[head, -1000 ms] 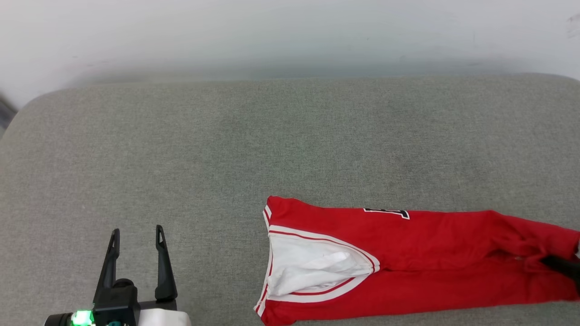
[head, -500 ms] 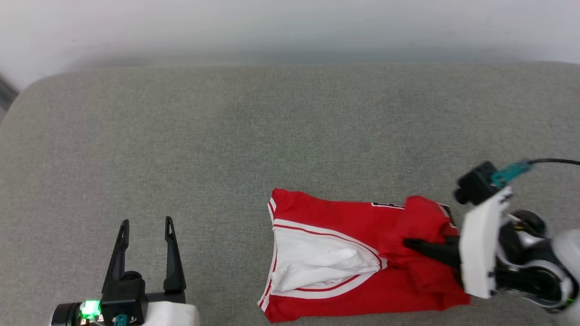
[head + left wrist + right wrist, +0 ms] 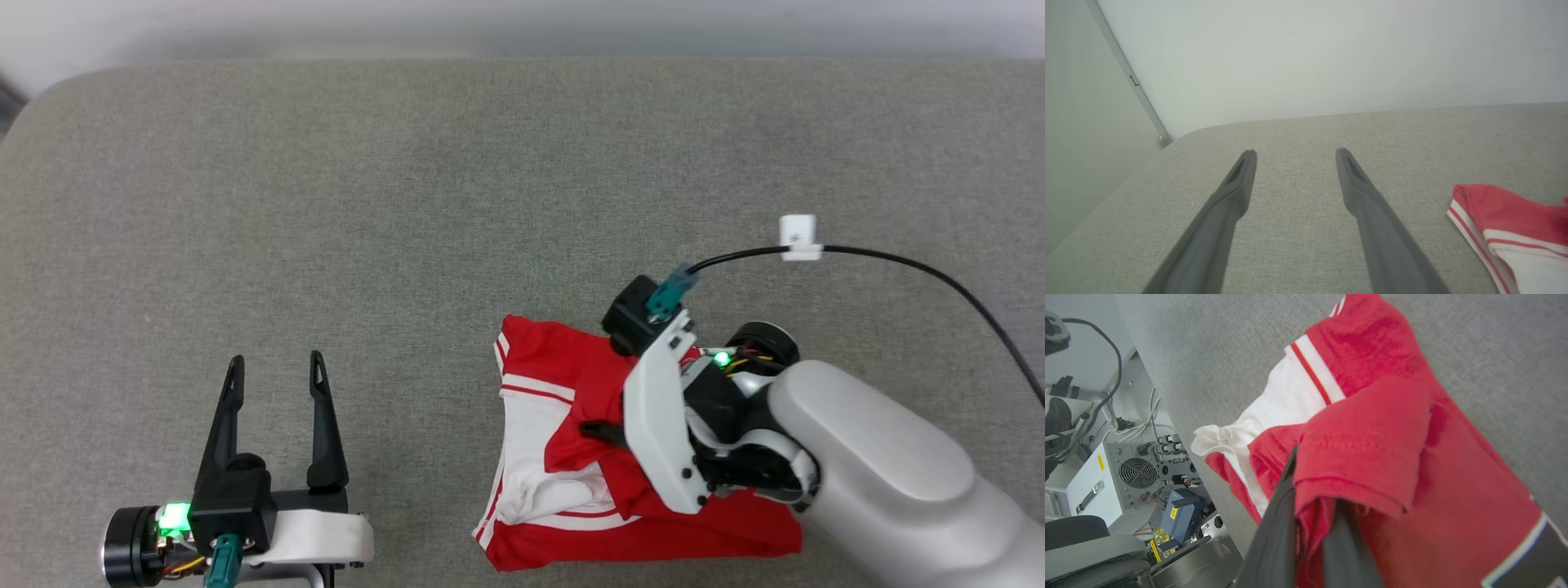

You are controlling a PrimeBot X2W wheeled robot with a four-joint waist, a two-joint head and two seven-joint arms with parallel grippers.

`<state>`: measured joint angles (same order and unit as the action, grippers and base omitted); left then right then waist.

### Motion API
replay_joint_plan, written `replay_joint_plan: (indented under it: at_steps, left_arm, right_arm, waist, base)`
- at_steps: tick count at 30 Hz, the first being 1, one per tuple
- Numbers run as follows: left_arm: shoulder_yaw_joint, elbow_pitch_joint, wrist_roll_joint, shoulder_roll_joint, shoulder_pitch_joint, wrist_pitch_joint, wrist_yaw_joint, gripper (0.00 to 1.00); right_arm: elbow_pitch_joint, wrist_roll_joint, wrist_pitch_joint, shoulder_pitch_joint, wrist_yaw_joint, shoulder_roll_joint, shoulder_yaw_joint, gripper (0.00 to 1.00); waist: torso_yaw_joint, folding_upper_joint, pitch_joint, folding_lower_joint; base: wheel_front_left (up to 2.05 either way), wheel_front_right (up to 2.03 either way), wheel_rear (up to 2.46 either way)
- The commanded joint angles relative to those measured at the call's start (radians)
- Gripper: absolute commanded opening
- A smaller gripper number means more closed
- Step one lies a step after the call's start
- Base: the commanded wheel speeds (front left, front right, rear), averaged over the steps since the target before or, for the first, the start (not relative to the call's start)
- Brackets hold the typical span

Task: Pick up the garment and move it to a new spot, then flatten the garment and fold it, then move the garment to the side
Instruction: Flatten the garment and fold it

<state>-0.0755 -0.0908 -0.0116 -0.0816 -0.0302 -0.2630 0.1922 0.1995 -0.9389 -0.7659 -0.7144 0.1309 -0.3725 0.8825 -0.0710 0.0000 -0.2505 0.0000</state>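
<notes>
Garment [image 3: 535, 351], judged soft, light and floppy, is pinched at its red hem by the closed right gripper [image 3: 592, 427]; the left gripper [image 3: 273, 369] is spread wide, empty.

Grey cushion [image 3: 408, 204] lies open leftward; garment [image 3: 563, 359] and black cable [image 3: 890, 256] crowd the right.

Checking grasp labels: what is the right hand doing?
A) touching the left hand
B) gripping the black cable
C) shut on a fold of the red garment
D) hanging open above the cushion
C: the right hand is closed, a fold of the garment pinched between its fingers and draped over them.
</notes>
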Motion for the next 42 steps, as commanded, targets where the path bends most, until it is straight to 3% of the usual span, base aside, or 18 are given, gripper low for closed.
replay_joint_plan:
  at_steps: [1,7,10,11,12,20,24,27,34,40,41,42]
  left_arm:
    - [-0.003,0.003,-0.001,0.005,0.016,-0.002,-0.003,1.00]
    - [-0.017,0.013,-0.005,0.013,0.037,-0.002,-0.006,1.00]
    - [-0.012,0.017,-0.007,0.015,0.034,-0.002,-0.004,1.00]
    - [-0.008,0.018,-0.007,0.015,0.029,-0.002,-0.002,1.00]
    - [-0.005,0.020,-0.007,0.015,0.022,-0.002,-0.002,1.00]
    - [0.023,0.017,-0.003,0.009,-0.022,-0.002,-0.011,1.00]
    - [0.035,0.007,-0.002,0.005,-0.044,-0.002,-0.015,1.00]
    - [0.041,-0.005,-0.002,0.006,-0.055,-0.002,-0.017,1.00]
    - [0.049,-0.020,-0.003,0.009,-0.078,-0.002,-0.023,1.00]
    - [0.050,-0.023,-0.005,0.012,-0.093,-0.002,-0.025,1.00]
    - [0.054,-0.025,-0.008,0.013,-0.104,-0.002,-0.025,1.00]
    - [0.055,-0.025,-0.008,0.014,-0.107,-0.002,-0.024,1.00]
  right_arm:
    - [0.037,0.025,0.011,-0.036,0.000,0.022,0.040,0.00]
    - [0.180,0.058,0.077,-0.073,-0.001,0.059,0.156,0.00]
    - [0.207,0.053,0.115,-0.080,-0.001,0.047,0.200,0.00]
    - [0.210,0.052,0.139,-0.086,-0.001,0.040,0.206,0.28]
    - [0.208,0.047,0.164,-0.092,-0.001,0.035,0.209,1.00]
    - [0.093,0.069,0.433,-0.120,-0.001,-0.061,0.179,1.00]
    - [0.069,0.135,0.593,-0.100,-0.001,-0.101,0.074,1.00]
    - [0.087,0.253,0.735,-0.067,-0.001,-0.114,-0.040,1.00]
    - [0.143,0.501,0.986,0.104,-0.001,-0.040,-0.370,1.00]
    - [0.089,0.645,1.029,0.290,-0.001,0.062,-0.604,1.00]
    - [0.009,0.692,1.031,0.377,-0.001,0.120,-0.691,1.00]
    - [-0.019,0.706,1.030,0.409,-0.001,0.137,-0.711,1.00]
  waist:
    - [-0.007,0.0000,-0.013,0.0000]
    - [-0.018,0.0000,-0.032,0.0000]
    - [-0.016,0.0000,-0.027,0.0000]
    - [-0.012,0.0000,-0.022,0.0000]
    - [-0.008,0.0000,-0.016,0.0000]
    - [0.036,0.0000,0.056,0.0000]
    - [0.060,0.0000,0.085,0.0000]
    - [0.074,0.0000,0.099,0.0000]
    - [0.094,0.0000,0.119,0.0000]
    - [0.101,0.0000,0.133,0.0000]
    - [0.105,0.0000,0.141,0.0000]
    - [0.107,0.0000,0.144,0.0000]
  base:
    - [0.00,0.00,0.00]
    - [0.00,0.00,0.00]
    - [0.00,0.00,0.00]
    - [0.00,0.00,0.00]
    - [0.00,0.00,0.00]
    - [0.00,0.00,0.00]
    - [0.00,0.00,0.00]
    - [0.00,0.00,0.00]
    - [0.00,0.00,0.00]
    - [0.00,0.00,0.00]
    - [0.00,0.00,0.00]
    - [0.00,0.00,0.00]
